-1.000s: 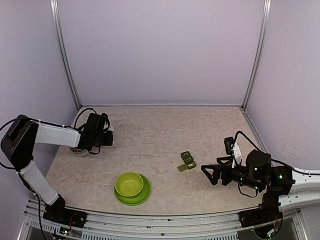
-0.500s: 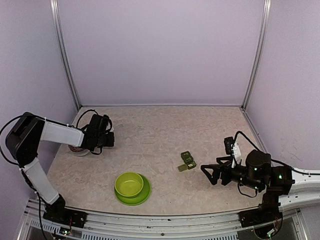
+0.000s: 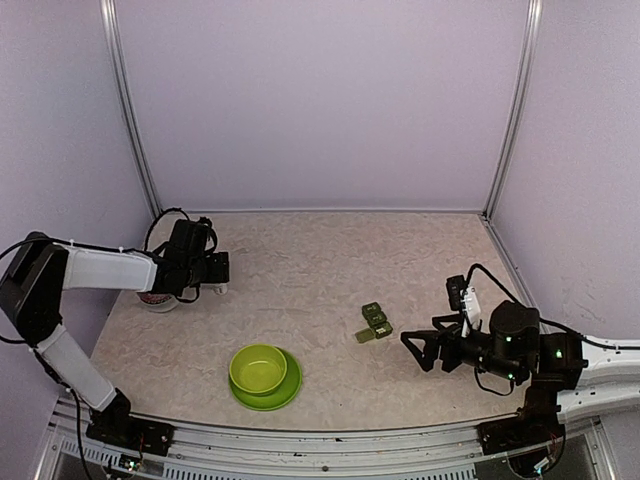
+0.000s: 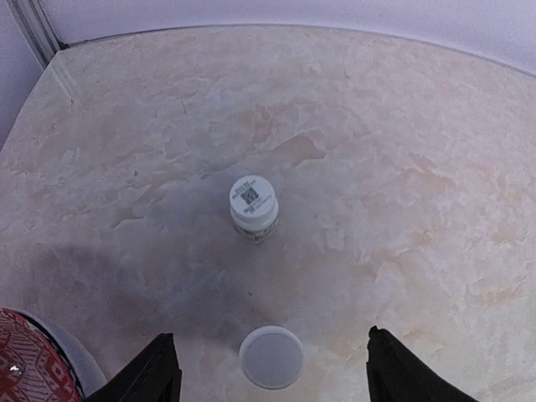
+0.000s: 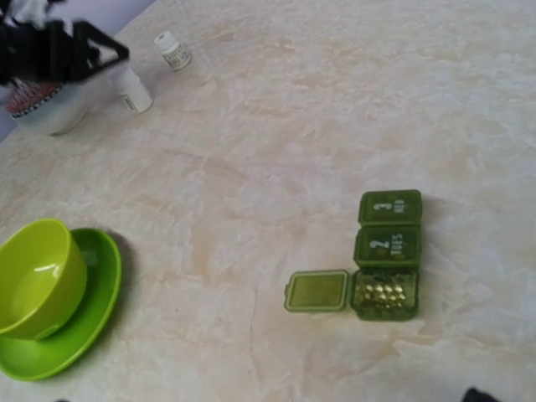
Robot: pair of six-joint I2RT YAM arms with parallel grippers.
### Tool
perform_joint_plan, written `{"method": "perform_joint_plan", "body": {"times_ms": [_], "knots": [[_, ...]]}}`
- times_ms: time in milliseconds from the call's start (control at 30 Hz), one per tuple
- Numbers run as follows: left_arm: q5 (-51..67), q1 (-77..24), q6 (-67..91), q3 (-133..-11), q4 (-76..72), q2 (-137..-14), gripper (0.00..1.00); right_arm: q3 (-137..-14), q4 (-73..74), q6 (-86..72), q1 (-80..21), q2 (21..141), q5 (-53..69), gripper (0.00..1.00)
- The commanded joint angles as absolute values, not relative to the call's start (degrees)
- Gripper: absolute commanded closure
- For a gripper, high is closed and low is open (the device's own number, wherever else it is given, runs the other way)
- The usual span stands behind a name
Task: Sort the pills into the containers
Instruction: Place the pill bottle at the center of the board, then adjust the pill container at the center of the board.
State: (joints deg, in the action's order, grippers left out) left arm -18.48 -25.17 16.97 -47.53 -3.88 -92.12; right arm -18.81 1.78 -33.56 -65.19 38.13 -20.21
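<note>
- Small dark-green plastic three-cell pill box (image 5: 387,255) lies ahead of my R gripper (image 3: 418,350), end lid open, yellow pills (image 5: 383,293) showing.
- R gripper: jaws wide, empty, prob. waiting its turn.
- L gripper (image 4: 276,373): jaws apart astride white plastic bottle (image 5: 134,88), no grip.

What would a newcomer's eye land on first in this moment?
The lime-green bowl on its plate, near the front and left of centre, stands out most. Right of centre, the small dark green pill box has one end compartment open and full of yellow pills, its other two lids shut. At the far left, the left gripper stands open on either side of a small white bottle, with a second white bottle just beyond.
</note>
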Motion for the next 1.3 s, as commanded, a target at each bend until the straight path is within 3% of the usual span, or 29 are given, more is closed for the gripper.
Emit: {"method": "perform_joint_plan", "body": {"times_ms": [0,133,200,500,833,1100,1267], "knots": [[-18.1,-26.4,17.4,-47.5,-3.2,-86.8,0.20,-19.6,0.9,-33.6,-65.2,39.1,-20.5,0.00],[-16.7,-29.1,17.6,-48.2,-1.8,-84.3,0.04,-19.9,1.2,-34.1,-65.2,39.0,-20.8,0.00],[-16.4,-31.3,17.7,-48.6,-0.8,-83.4,0.01,-19.7,1.1,-34.3,-65.1,38.5,-21.0,0.00],[-7.2,-41.3,23.3,-49.7,-1.8,-83.6,0.01,-20.7,3.3,-36.4,-60.3,40.7,-20.6,0.00],[-0.2,-52.2,27.0,-58.5,-4.3,-97.4,0.01,-19.3,0.4,-39.0,-50.8,47.0,-10.9,0.00],[5.0,-54.8,28.7,-65.6,-5.9,-108.8,0.01,-18.5,-4.9,-37.5,-45.4,51.6,-3.4,0.00],[6.5,-55.3,30.9,-65.2,-9.2,-109.8,0.01,-20.4,-9.8,-36.2,-43.6,59.5,1.4,0.00]]}}
